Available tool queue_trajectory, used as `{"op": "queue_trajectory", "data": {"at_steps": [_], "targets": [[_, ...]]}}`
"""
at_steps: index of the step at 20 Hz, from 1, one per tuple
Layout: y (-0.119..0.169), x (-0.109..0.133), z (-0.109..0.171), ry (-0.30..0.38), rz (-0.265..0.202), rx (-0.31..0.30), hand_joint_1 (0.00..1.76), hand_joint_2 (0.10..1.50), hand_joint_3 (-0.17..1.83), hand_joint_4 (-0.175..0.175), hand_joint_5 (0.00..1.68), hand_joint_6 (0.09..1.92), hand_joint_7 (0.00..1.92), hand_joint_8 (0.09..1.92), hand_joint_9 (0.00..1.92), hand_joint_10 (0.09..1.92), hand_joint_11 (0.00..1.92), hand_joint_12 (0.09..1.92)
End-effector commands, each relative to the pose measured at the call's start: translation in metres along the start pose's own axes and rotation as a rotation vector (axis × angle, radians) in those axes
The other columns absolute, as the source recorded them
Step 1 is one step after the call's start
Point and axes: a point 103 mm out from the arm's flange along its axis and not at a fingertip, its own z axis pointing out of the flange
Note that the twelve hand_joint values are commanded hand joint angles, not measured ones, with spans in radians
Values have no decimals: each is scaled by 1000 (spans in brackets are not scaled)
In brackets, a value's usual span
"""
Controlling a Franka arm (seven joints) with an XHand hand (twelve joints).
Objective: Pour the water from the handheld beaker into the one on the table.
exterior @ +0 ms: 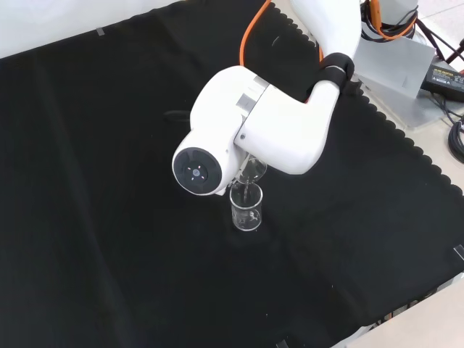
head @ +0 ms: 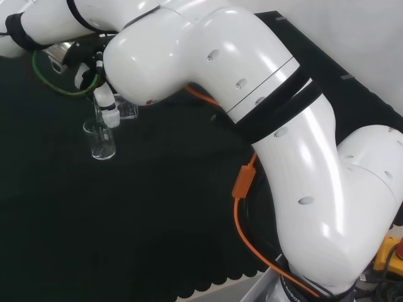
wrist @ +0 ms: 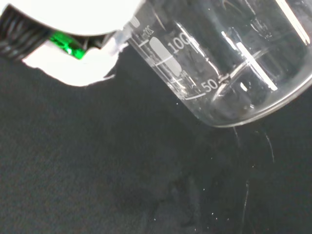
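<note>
A clear glass beaker (head: 101, 141) stands upright on the black cloth, also seen as the standing beaker (exterior: 246, 208) in the front view. Right above it, a second clear beaker (exterior: 253, 170) is tilted steeply, its lip over the standing one's mouth. A thin thread of water (exterior: 249, 190) seems to run down between them. My hand (head: 104, 104) is shut on the tilted beaker (head: 123, 111). In the wrist view the held beaker (wrist: 219, 63) is close and slanted, with printed marks and little water inside; a white part of the hand (wrist: 73, 68) lies beside it.
The arm's big white link (exterior: 261, 130) with its round grey cap (exterior: 197, 171) stands before the hand in the front view. An orange cable (head: 242, 182) runs along the arm. A grey box (exterior: 395, 76) and cables lie off the cloth's far right edge.
</note>
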Motion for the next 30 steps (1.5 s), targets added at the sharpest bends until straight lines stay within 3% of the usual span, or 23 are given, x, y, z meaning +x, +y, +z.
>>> {"op": "queue_trajectory", "data": {"at_steps": [1, 30], "targets": [[-1, 0, -2, -6, 4, 7, 1296, 555, 954, -175, 1138, 1026, 1201, 994, 1382, 879, 1193, 863], [-2, 4, -5, -17, 1, 31, 1296, 556, 954, -175, 1137, 1029, 1200, 997, 1380, 880, 1193, 865]]}}
